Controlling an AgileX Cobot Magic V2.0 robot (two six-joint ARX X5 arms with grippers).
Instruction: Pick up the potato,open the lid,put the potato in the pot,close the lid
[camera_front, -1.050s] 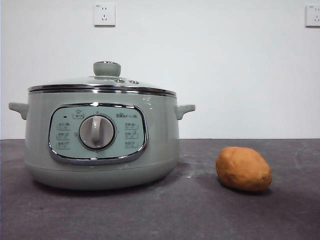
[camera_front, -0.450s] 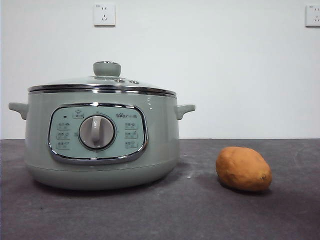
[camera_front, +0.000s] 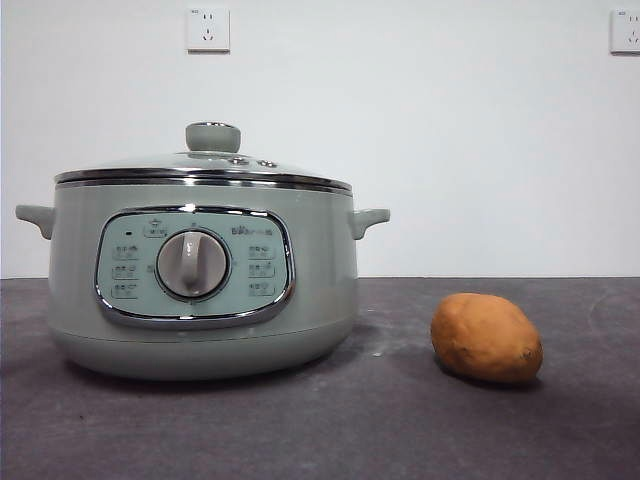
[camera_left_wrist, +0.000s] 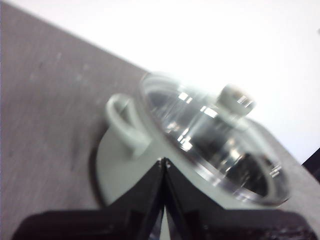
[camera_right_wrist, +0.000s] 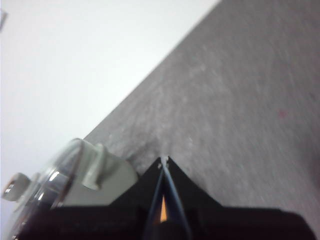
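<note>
The pale green pot (camera_front: 200, 290) stands at the left of the dark table in the front view, with its dial facing me. The glass lid (camera_front: 205, 168) with its green knob (camera_front: 213, 136) sits shut on it. The orange-brown potato (camera_front: 486, 338) lies on the table to the right of the pot, apart from it. My left gripper (camera_left_wrist: 164, 161) is shut and empty, out in front of the pot and pointing toward it; the lid (camera_left_wrist: 215, 142) shows there too. My right gripper (camera_right_wrist: 163, 160) is shut and empty over bare table, with the pot (camera_right_wrist: 75, 175) off to one side. Neither gripper shows in the front view.
The dark grey table (camera_front: 400, 420) runs to a white wall with two sockets (camera_front: 208, 28). Bare table lies in front of the pot and around the potato.
</note>
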